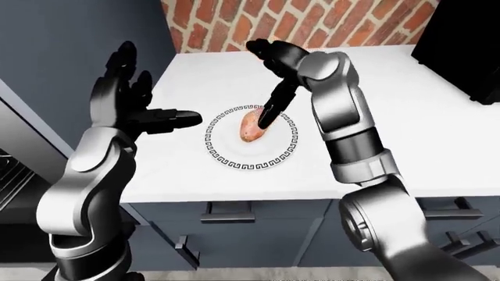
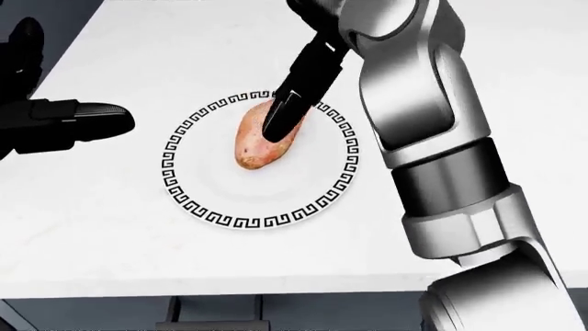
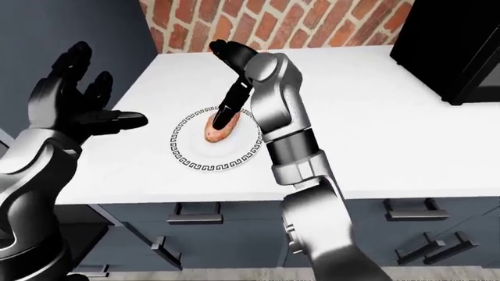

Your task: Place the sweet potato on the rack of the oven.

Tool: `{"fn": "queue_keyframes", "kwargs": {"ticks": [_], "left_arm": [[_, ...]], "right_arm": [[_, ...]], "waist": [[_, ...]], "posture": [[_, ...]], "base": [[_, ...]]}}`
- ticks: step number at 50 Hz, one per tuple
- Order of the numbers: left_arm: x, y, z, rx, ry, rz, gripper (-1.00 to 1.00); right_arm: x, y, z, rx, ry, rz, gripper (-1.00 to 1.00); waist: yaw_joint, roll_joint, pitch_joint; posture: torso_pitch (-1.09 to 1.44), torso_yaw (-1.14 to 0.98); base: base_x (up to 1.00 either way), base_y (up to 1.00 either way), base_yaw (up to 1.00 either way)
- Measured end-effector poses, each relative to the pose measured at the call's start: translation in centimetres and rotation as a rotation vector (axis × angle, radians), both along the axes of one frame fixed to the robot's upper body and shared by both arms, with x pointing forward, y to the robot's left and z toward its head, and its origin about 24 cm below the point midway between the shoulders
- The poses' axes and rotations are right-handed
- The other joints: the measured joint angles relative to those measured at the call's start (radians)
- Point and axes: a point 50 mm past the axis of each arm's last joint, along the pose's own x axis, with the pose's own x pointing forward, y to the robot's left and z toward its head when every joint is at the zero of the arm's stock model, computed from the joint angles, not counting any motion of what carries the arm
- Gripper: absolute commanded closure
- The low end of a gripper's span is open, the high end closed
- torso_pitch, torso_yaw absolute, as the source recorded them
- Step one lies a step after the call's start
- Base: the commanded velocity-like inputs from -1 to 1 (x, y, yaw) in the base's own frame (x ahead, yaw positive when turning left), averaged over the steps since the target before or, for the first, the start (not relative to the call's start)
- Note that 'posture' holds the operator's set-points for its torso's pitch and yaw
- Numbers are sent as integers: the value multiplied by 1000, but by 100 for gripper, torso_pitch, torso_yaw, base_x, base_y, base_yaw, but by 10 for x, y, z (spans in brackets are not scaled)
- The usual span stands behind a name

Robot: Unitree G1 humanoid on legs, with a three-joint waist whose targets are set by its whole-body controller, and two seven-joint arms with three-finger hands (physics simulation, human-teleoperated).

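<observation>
Sweet potato (image 2: 257,141) lies on the plate (image 2: 198,200), which sits on the worktop (image 2: 110,227). Right hand (image 2: 292,96) reaches down from the head view's top, fingertip over the sweet potato. Left hand (image 2: 55,121) hovers left of the plate, apart.
</observation>
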Motion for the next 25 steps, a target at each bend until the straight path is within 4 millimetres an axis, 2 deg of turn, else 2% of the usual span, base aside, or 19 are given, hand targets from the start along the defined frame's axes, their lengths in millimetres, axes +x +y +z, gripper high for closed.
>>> {"fn": "queue_keyframes", "kwargs": {"ticks": [10,16,25], "left_arm": [[-2,0,1,0,-4,-2,-100],[0,-2,0,2,3,-5,-100],[-1,-1,1,0,-3,-6,-100]], "right_arm": [[-6,4,-11,-137,21,68,-100],[5,3,-19,-266,-22,60,-100],[15,13,-28,-363,-71,70,-100]], "waist": [[0,1,-2],[-3,6,-4],[-5,12,-8]], "posture": [[0,0],[0,0],[0,0]], "base": [[0,0,0],[0,0,0],[0,0,0]]}}
